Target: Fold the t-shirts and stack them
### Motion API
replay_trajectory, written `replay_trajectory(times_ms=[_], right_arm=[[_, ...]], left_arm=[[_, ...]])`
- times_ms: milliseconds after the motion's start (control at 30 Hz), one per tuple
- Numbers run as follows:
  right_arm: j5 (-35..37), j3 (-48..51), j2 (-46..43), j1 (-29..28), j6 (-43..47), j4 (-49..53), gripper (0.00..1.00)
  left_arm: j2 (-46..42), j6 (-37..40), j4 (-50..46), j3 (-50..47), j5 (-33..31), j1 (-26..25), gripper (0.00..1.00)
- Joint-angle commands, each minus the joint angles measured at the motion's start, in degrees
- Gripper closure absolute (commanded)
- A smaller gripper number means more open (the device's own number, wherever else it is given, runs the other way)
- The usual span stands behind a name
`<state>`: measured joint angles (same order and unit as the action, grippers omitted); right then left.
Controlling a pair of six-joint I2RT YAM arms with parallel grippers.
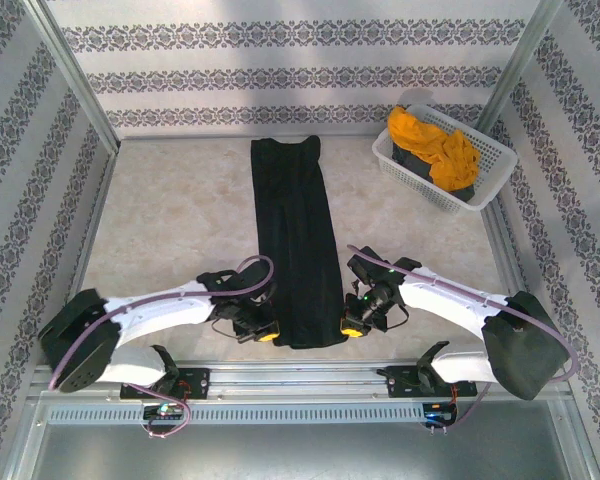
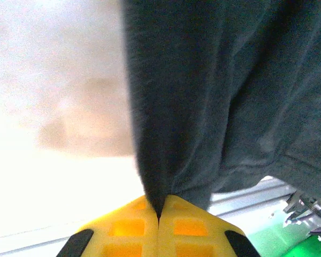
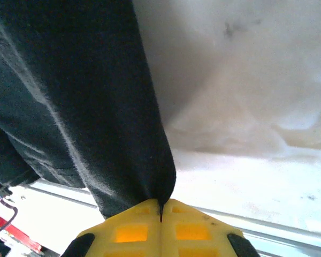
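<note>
The left gripper [image 1: 268, 333] and right gripper [image 1: 351, 327] each pinch a near corner of the black t-shirt [image 1: 295, 240], which is folded lengthwise. The orange-yellow t-shirt [image 1: 435, 145] and dark grey t-shirt [image 1: 410, 160] wait in the basket [image 1: 425, 190], upper right.

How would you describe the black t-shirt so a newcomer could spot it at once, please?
Start at the beige table between the patterned walls. Down its middle lies the black t-shirt, folded into a long narrow strip, its near corners pinched by the left gripper and right gripper. Unlike the orange-yellow t-shirt bundled in the white basket, it lies flat.
</note>
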<state>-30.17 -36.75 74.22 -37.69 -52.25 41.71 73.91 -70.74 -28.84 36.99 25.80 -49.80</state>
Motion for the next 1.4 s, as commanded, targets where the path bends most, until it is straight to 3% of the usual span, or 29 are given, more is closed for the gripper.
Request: replay_trajectory(times_ms=[0,133,433,633,1000,1367], right_arm=[[-4.8,-1.4,1.2,-1.8,2.3,5.2,1.00],[-5.7,-2.5,1.3,-2.7,1.2,5.5,1.00],[-1.4,-8.7,-2.6,2.0,-2.0,7.8,1.00],[3.2,-18.5,1.2,6.3,-1.3,8.7,1.00],[6.7,-39.9,21.6,14.9,4.9,1.2,1.00],[6.0,-58.7,39.0,18.4,5.2,-0.1,1.00]], left_arm=[[-5.7,-0.7,-7.4,-3.1,-1.7,-0.1,1.00],[-10.3,-2.6,-6.9,-4.9,-2.8,0.0,1.00],[-12.8,-4.1,-4.0,0.3,-9.8,1.7,1.00],[-11.4,-1.4,-1.4,6.4,-14.8,8.3,1.00],[8.6,8.3,15.9,17.3,-12.9,24.4,1.00],[24.9,13.5,19.2,31.6,-7.3,32.4,1.00]])
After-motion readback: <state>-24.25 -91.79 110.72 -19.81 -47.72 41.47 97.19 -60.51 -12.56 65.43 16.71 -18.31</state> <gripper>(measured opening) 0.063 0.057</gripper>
